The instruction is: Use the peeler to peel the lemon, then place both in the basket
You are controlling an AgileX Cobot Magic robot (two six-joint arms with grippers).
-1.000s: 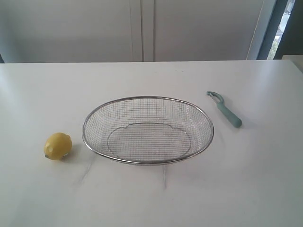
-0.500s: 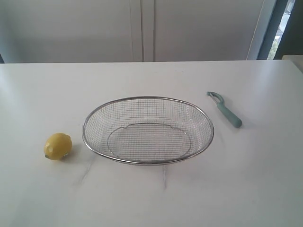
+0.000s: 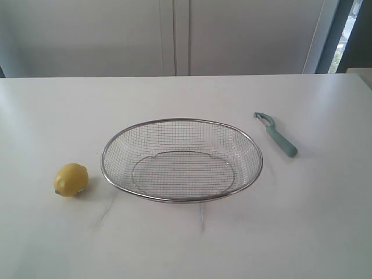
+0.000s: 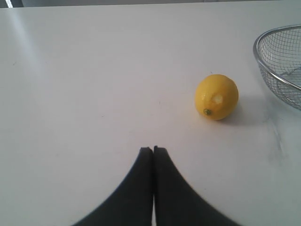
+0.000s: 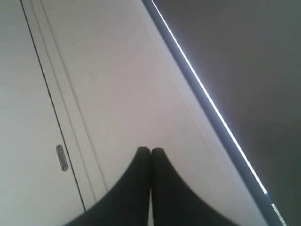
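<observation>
The yellow lemon lies on the white table, left of the wire mesh basket, which is empty. The teal-handled peeler lies on the table right of the basket, its metal head pointing away. Neither arm shows in the exterior view. In the left wrist view my left gripper is shut with nothing in it, above the table and apart from the lemon; the basket rim shows at the edge. My right gripper is shut and empty, facing a cabinet wall.
The white table reaches from the front edge back to pale cabinet doors. A cabinet door with a small handle fills the right wrist view. A dark window frame stands at the back right.
</observation>
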